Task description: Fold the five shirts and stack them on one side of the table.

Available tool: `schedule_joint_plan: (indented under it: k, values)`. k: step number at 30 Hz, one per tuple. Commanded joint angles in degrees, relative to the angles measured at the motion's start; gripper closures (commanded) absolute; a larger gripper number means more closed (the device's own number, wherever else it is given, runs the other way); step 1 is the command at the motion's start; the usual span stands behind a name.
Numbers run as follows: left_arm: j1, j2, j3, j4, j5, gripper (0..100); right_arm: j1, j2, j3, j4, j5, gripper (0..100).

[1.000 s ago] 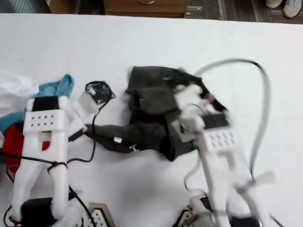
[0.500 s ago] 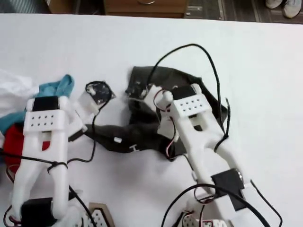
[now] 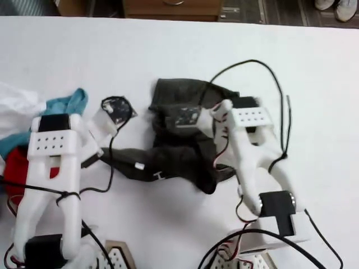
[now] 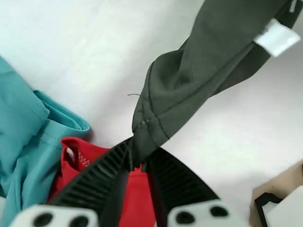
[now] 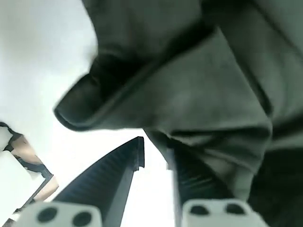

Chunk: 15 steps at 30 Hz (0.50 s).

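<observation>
A dark olive shirt [image 3: 179, 151] lies crumpled in the middle of the white table [image 3: 314, 73]. One sleeve stretches out to my left gripper [image 3: 92, 158]. In the left wrist view this gripper [image 4: 139, 158] is shut on the hem of that dark shirt [image 4: 189, 80], just above the table. My right gripper [image 3: 185, 117] hangs over the shirt's upper part. In the right wrist view its fingers [image 5: 156, 161] stand slightly apart at the edge of a fold of the shirt [image 5: 199, 85], holding nothing.
A teal shirt [image 3: 67, 103], a white shirt [image 3: 14, 106] and a red shirt [image 3: 17, 168] are bunched at the table's left edge, under and beside the left arm. Black cables [image 3: 269, 73] loop over the right arm. Bare table stretches to the far and right sides.
The right arm swung across the dark shirt toward the left, then drew back to the right; the shirt's near right folds shifted. The left arm kept still, holding the sleeve.
</observation>
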Motion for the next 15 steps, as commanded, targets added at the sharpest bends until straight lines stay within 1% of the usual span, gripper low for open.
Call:
schedule_joint_plan:
  k: [1,3,6,9,11,15]
  values:
    - [-0.4,-2.1,-0.1,0.3,-0.1,98,3.6,-0.5,-2.3,0.7,0.6,97.4]
    - [-0.4,-2.1,-0.1,0.3,-0.2,98,3.2,-0.5,-2.5,0.7,0.4,96.2]
    - [-0.4,-2.1,-0.1,0.3,-0.3,98,-0.6,-0.5,-5.8,4.2,-0.4,89.4]
    - [-0.4,-2.1,-0.1,0.3,-0.4,98,-4.8,-0.3,-11.1,5.4,-7.0,83.4]
    - [-0.4,-2.1,-0.1,0.3,-0.4,98,-6.6,0.1,-14.1,3.9,-12.1,82.9]
    - [-0.4,-2.1,-0.1,0.3,-0.3,98,-11.4,0.1,-14.4,0.3,-21.3,82.9]
